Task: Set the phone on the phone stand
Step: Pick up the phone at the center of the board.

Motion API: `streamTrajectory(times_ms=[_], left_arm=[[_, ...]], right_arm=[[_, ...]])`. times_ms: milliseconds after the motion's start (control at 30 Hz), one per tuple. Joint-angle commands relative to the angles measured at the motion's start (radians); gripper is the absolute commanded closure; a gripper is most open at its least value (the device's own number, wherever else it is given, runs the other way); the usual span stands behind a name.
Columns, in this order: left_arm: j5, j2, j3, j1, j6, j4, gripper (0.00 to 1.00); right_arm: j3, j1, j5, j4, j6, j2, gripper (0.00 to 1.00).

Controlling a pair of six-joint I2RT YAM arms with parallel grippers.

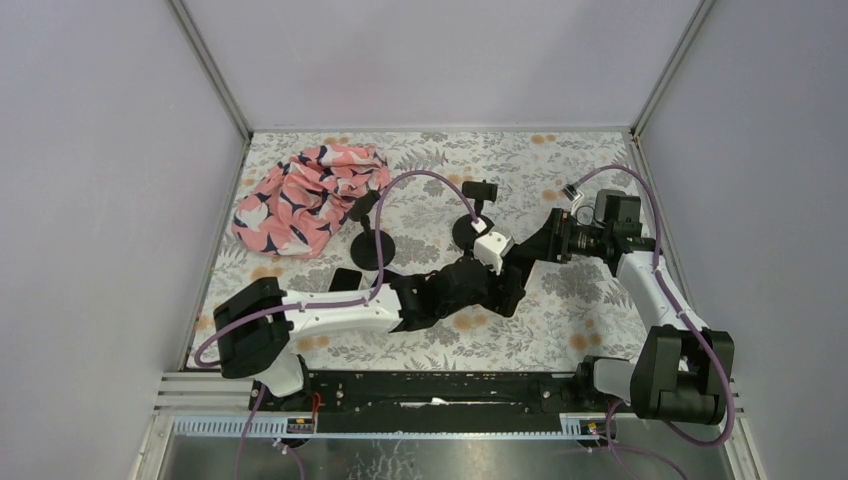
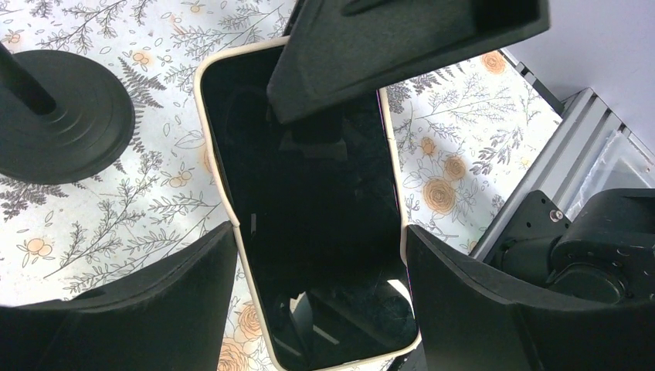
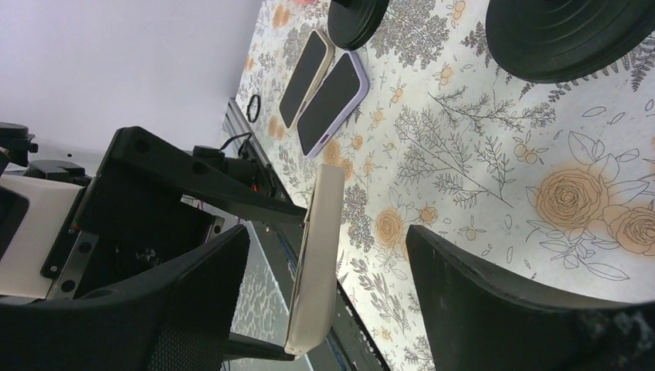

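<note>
A phone (image 2: 309,193) with a dark screen and a cream case is held off the table. My left gripper (image 2: 320,255) is shut on its long sides near its lower end. In the right wrist view the phone (image 3: 317,255) stands edge-on between the fingers of my right gripper (image 3: 328,255), which is open with a gap on each side. One right finger (image 2: 402,46) lies over the screen's upper end. Two black phone stands (image 1: 370,245) (image 1: 472,228) stand behind the grippers (image 1: 508,285) (image 1: 540,245). In the top view the phone is hidden among them.
Two more phones, one cream (image 3: 305,66) and one lavender (image 3: 332,100), lie flat beside the left stand's base. A pink patterned cloth (image 1: 310,195) lies at the back left. A stand base (image 2: 54,116) is close left of the held phone. A rail (image 1: 440,390) runs along the near edge.
</note>
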Motion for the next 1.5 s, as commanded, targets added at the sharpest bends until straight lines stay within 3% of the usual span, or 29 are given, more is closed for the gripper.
streamTrajectory(times_ms=[0, 133, 233, 300, 367, 433, 567, 867, 1033, 1233, 1333, 1467], left_arm=[[-0.046, 0.008, 0.057, -0.016, 0.04, 0.091, 0.78], [-0.067, 0.016, 0.072, -0.018, 0.046, 0.079, 0.78], [-0.068, 0.016, 0.072, -0.018, 0.046, 0.081, 0.78], [-0.066, 0.014, 0.067, -0.018, 0.044, 0.086, 0.77], [-0.061, 0.011, 0.064, -0.018, 0.039, 0.089, 0.74], [-0.056, 0.005, 0.057, -0.018, 0.029, 0.093, 0.62], [-0.035, -0.02, 0.023, -0.018, -0.002, 0.117, 0.4], [0.019, -0.172, -0.124, -0.017, -0.043, 0.153, 0.19], [0.049, -0.254, -0.227, -0.009, -0.044, 0.174, 0.16], [0.033, -0.356, -0.325, -0.01, -0.05, 0.2, 0.16], [0.021, -0.402, -0.356, -0.009, -0.039, 0.207, 0.16], [0.031, -0.447, -0.397, -0.009, -0.028, 0.238, 0.16]], right_arm=[[0.004, 0.021, -0.017, 0.024, 0.032, 0.006, 0.2], [0.002, 0.029, -0.028, 0.027, 0.036, 0.007, 0.37], [0.004, 0.031, -0.037, 0.029, 0.04, 0.012, 0.69], [0.009, 0.031, -0.041, 0.03, 0.043, 0.016, 0.85], [0.012, 0.031, -0.047, 0.032, 0.042, 0.015, 0.94], [0.011, 0.032, -0.048, 0.038, 0.048, 0.007, 0.97], [0.006, 0.031, -0.049, 0.054, 0.062, -0.018, 1.0], [0.015, 0.03, 0.005, 0.035, 0.055, -0.048, 1.0], [0.055, 0.014, 0.03, -0.036, -0.01, -0.061, 1.0], [0.176, -0.082, -0.015, -0.21, -0.293, -0.067, 1.0], [0.286, -0.128, -0.056, -0.419, -0.514, -0.023, 1.0], [0.494, -0.157, -0.023, -0.754, -0.923, 0.085, 1.0]])
